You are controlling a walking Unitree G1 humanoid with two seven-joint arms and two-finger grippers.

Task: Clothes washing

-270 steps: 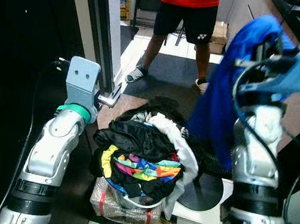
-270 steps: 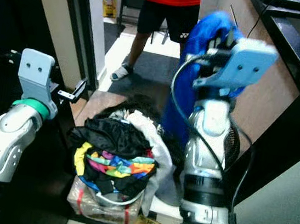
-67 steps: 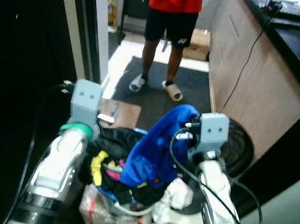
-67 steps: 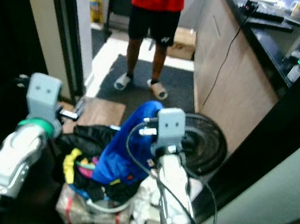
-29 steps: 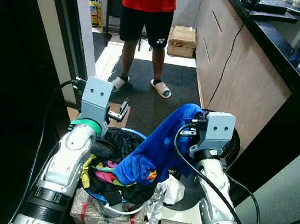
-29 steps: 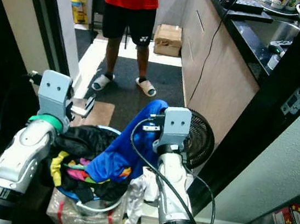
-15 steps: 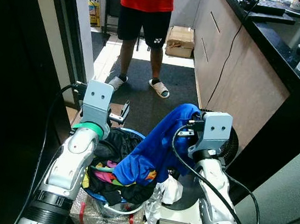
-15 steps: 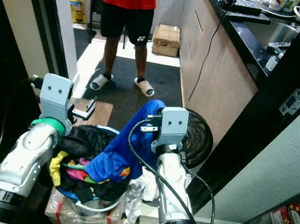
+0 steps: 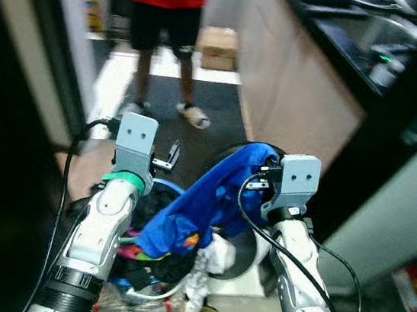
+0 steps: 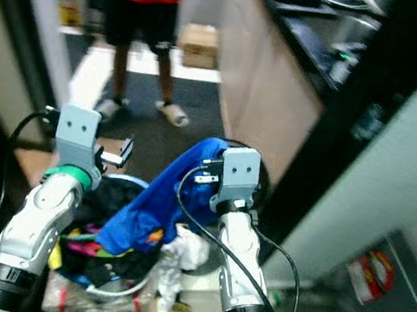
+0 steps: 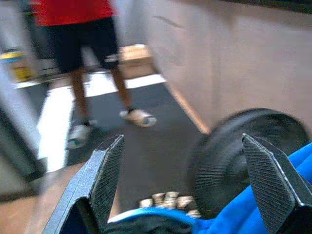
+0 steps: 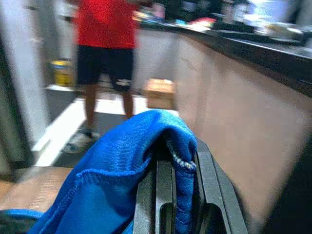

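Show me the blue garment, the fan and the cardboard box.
Blue garment (image 9: 202, 201), left eye view, middle of the hanging cloth.
Fan (image 11: 243, 146), left wrist view, the dark grille.
Cardboard box (image 9: 217, 47), left eye view, its front face.

On the floor (image 9: 110, 85) stand a full laundry basket (image 9: 149, 271), a round black fan (image 11: 246, 151) beside it, a dark mat (image 9: 200, 101) with a person (image 9: 166, 12) on it, and a cardboard box (image 9: 217, 46) behind.

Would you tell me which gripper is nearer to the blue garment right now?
The right. The right gripper is shut on the blue garment, which drapes over it; the left gripper is open, apart from it.
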